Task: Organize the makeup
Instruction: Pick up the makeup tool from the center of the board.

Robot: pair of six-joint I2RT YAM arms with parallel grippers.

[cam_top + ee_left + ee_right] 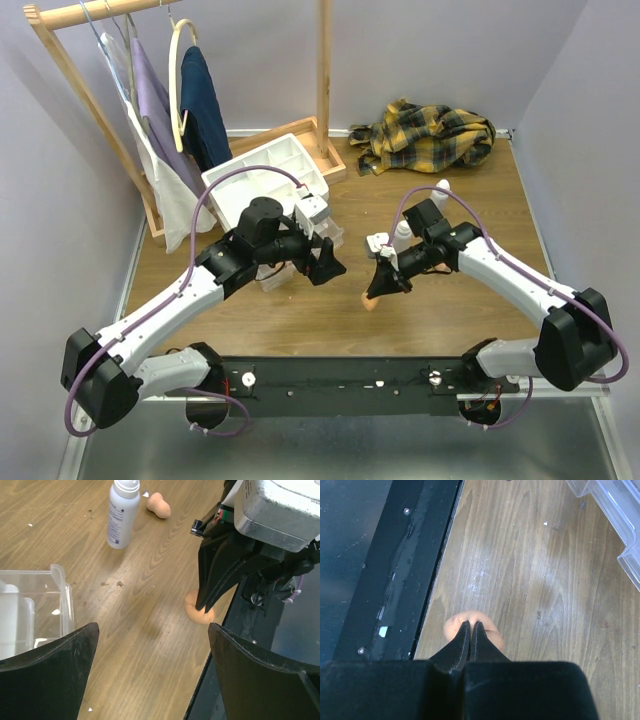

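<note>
Two peach sponges show in the left wrist view. One sponge (159,505) lies loose on the table (150,645) near the top edge of the frame. Its long axis runs from upper left to lower right, with the narrower end toward the upper left. The other, the held sponge (198,612), sits right of centre at the table's edge, beside the black rail (225,645). The right hand (204,606) is pinched tight on it from above, its two dark fingers almost meeting.

In the right wrist view the right hand (471,624) comes up from the bottom edge and the held sponge (470,622) bulges out on both sides of the tips. I cannot tell which way its long axis runs, or whether it rests on the wood. In the overhead view this held sponge (372,298) is low and centre, under the right hand (378,288).

Two white bottles show overhead. One bottle (402,233) is just behind the right arm, and the far bottle (442,188) is further toward the upper right. In the left wrist view one bottle (121,515) stands near the top edge, left of the loose sponge. Its cap points to the top edge and its long axis runs nearly up and down the frame.

One left hand (152,626) is spread wide and grips nothing, a finger in each lower corner. Overhead, the left hand (328,268) is left of centre, beside the drawer unit (265,180). One clear drawer (55,600) sits at mid left in the left wrist view. One plaid cloth (430,135) lies at the upper right overhead.
</note>
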